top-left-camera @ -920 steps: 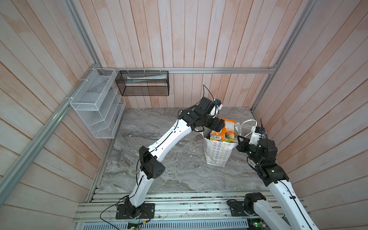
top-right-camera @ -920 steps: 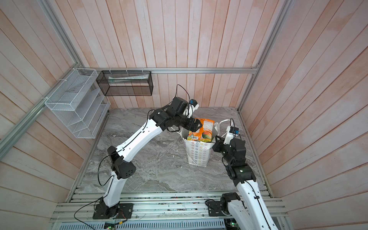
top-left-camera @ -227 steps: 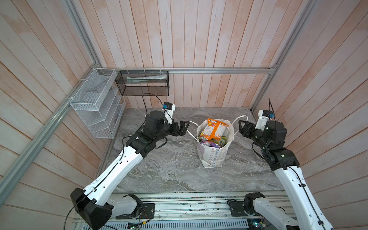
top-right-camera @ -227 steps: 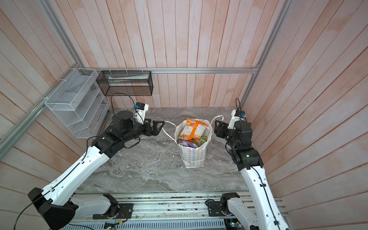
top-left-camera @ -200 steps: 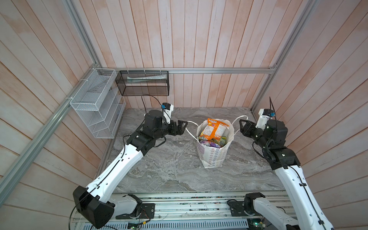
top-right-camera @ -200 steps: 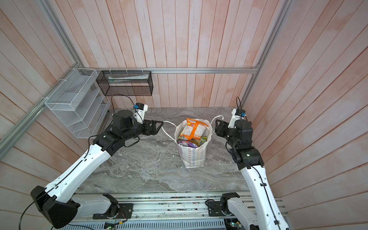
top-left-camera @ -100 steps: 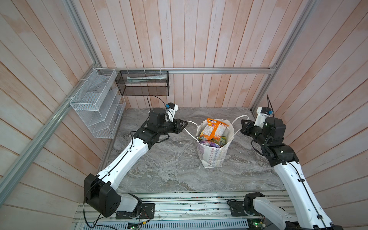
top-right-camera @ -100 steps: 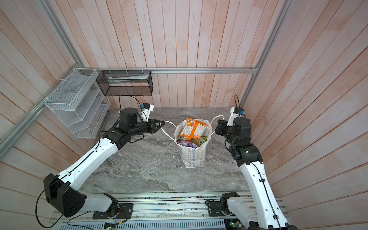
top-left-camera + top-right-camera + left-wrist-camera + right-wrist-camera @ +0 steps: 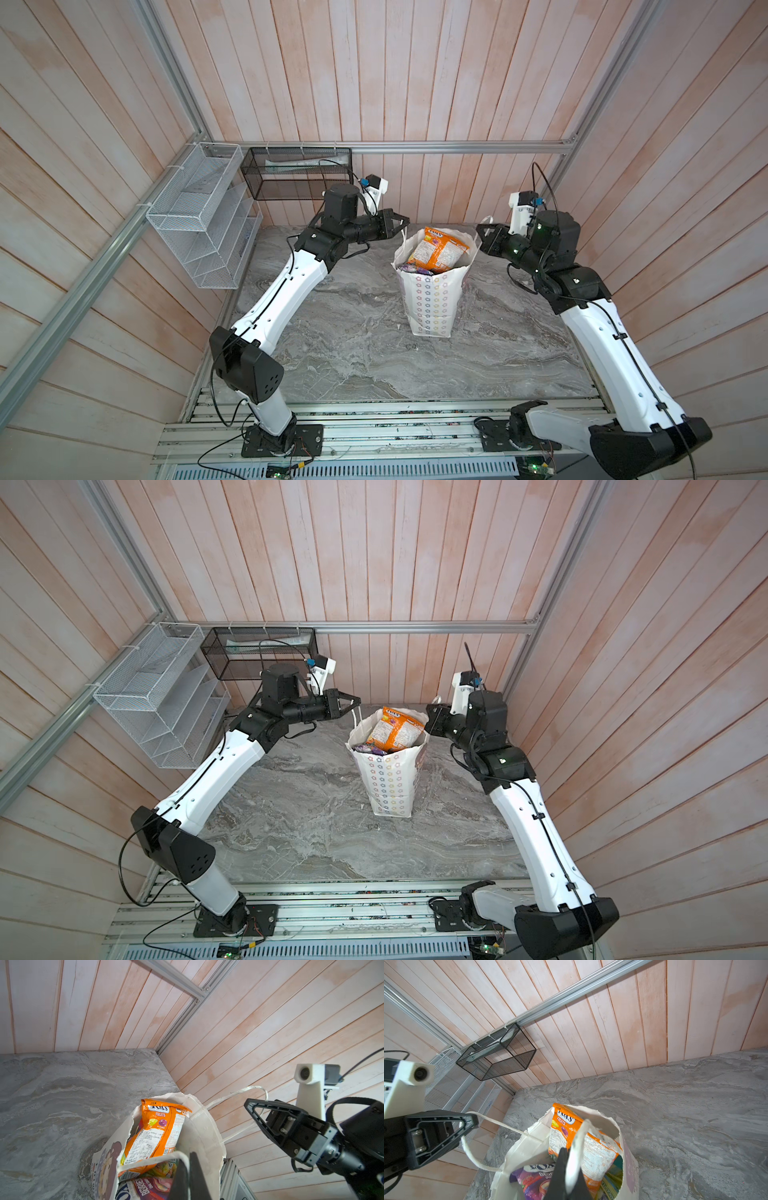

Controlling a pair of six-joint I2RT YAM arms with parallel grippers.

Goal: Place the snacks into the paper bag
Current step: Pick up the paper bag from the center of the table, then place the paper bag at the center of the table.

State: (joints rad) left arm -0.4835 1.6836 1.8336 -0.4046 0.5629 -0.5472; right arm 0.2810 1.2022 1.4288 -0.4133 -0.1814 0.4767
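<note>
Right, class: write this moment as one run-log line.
stage: handles gripped | left jaws: shut on left cord handle | right jaws: shut on right cord handle | paper bag: upright, FOX'S pouches inside

Both top views high overhead, looking down; wrist views close, from opposite sides, sharing the paper bag [image 9: 207,1136]

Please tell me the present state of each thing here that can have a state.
paper bag: upright, lifted off the table, mouth open.
snacks: inside the paper bag; the orange pouch sticks out above its rim.
left end effector: shut on one cord handle.
right end effector: shut on the other cord handle.
black mesh basket: hangs from the back rail.
white wire rack: hangs from the side rail.
</note>
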